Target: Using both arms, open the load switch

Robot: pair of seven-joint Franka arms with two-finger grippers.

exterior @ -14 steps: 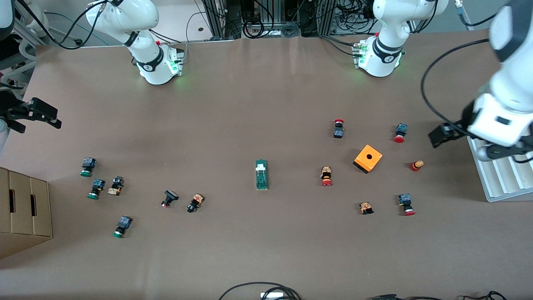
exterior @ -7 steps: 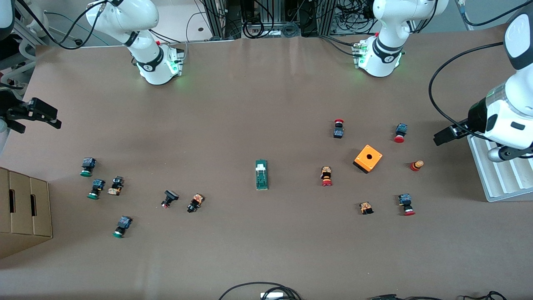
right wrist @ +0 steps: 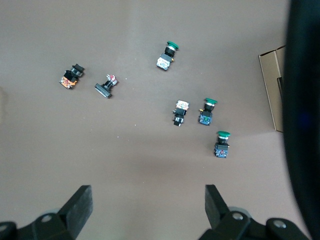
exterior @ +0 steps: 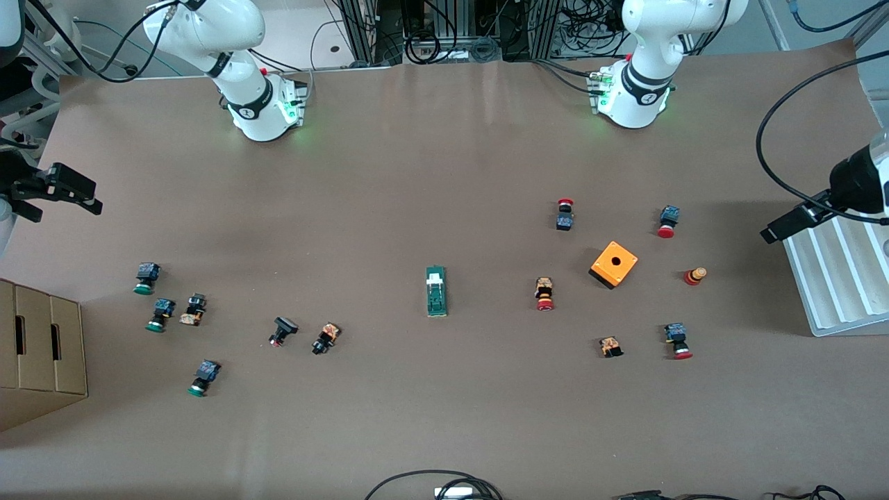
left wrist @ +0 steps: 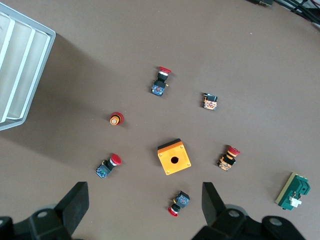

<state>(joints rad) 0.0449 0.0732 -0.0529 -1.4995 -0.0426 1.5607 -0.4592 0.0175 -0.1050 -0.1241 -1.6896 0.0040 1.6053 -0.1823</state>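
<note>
Right gripper [exterior: 59, 189], jaws spread and empty, hangs at the front view's left edge. Mid-frame lies the switch [exterior: 436, 291], long axis running top to bottom, white block toward the bases. Left gripper [exterior: 788, 224], likewise spread and empty, hangs at the right edge over the white tray [exterior: 833, 278]. Both look about equally far from the switch.

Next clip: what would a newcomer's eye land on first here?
Probably the orange box with a round hole in its top, toward the left arm's end of the table among red push buttons. Then the green load switch, lying alone mid-table and untouched. Both grippers hang open at the table's ends, left gripper beside a white tray, right gripper above the green buttons.
</note>
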